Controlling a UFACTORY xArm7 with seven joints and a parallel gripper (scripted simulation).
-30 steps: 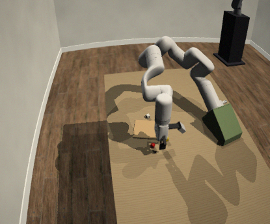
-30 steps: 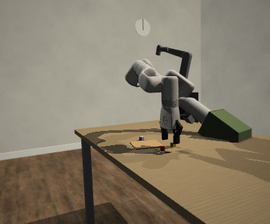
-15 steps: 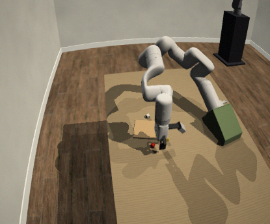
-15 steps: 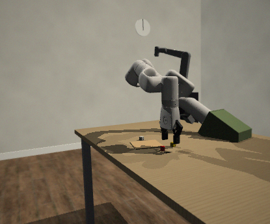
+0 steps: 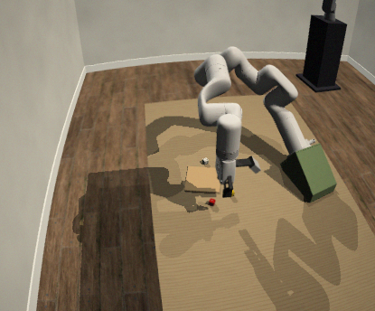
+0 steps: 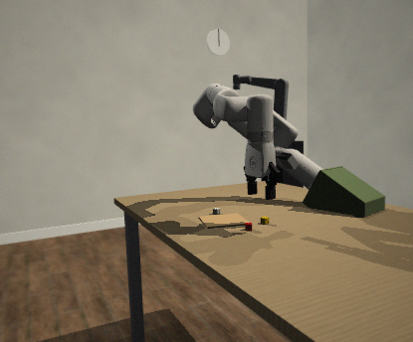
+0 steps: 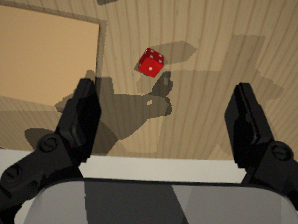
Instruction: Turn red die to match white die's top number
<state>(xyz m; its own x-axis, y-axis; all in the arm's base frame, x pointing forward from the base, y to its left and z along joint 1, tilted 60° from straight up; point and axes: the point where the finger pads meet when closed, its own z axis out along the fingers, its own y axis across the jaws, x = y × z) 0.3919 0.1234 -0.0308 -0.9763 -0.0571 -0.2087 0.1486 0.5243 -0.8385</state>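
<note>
The red die lies flat on the table just off the tan mat, near its corner. It also shows in the top and exterior views. The white die lies on the table beyond the mat's far edge. My gripper is open and empty. It hangs well above the table, over the spot between the red die and the yellow die. The pips on the dice are too small to read for certain.
The yellow die lies on the table beside the mat, partly hidden by my fingers in the top view. The arm's green wedge base stands at the right. A black pedestal stands on the floor far back.
</note>
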